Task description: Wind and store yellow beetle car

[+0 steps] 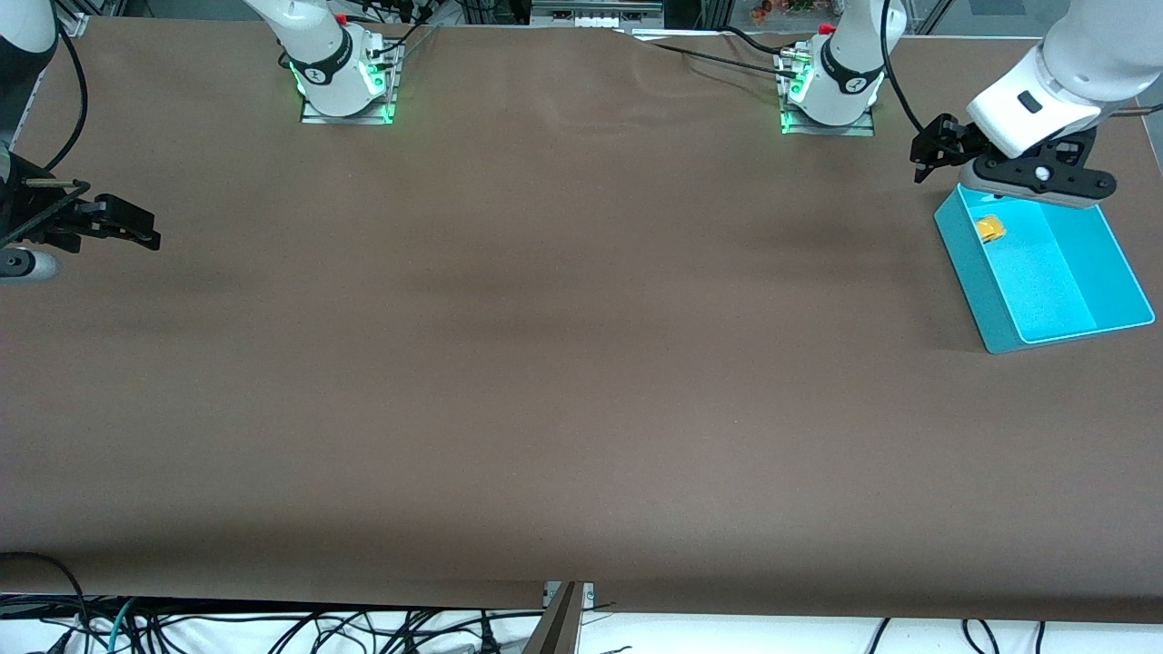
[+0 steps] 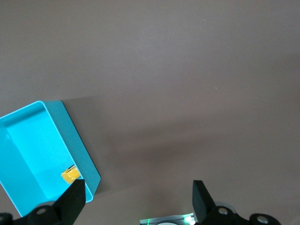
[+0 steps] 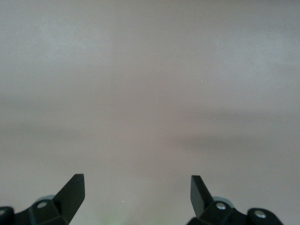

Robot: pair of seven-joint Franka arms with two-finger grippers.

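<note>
1. The yellow beetle car (image 1: 990,228) lies inside the turquoise bin (image 1: 990,291), near the bin's end farthest from the front camera, close to one wall. Nothing holds it.
2. The bin stands on the brown table (image 1: 545,363) at my left arm's end.
3. My left gripper (image 1: 934,151) hangs in the air just beside that same end of the bin, jaws spread wide and empty; its wrist view shows the car (image 2: 71,175) next to one fingertip (image 2: 75,197).
4. My right gripper (image 1: 118,222) waits over bare table at my right arm's end, jaws likewise wide apart, holding nothing.
</note>
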